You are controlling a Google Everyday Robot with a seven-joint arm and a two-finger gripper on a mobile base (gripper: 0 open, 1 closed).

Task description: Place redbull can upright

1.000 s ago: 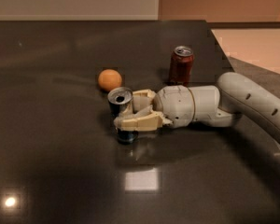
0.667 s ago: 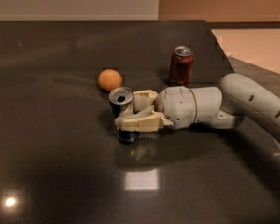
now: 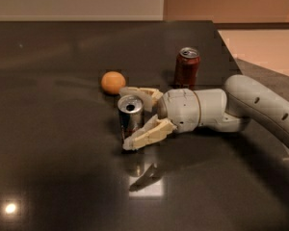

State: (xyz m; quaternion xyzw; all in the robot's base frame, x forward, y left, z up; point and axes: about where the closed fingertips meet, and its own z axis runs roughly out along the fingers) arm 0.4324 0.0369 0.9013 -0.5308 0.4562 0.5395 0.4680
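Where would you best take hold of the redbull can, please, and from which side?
I would grip the redbull can at mid-body, on its straight round wall, coming in level from the picture's right. It stands upright, so the wall offers opposite faces, and the orange and the red can stand behind it, apart. The hand sits around it from that side.

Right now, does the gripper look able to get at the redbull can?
Likely yes: the gripper sits right at the upright redbull can, nothing between them. The orange and red soda can stand farther back, out of the way.
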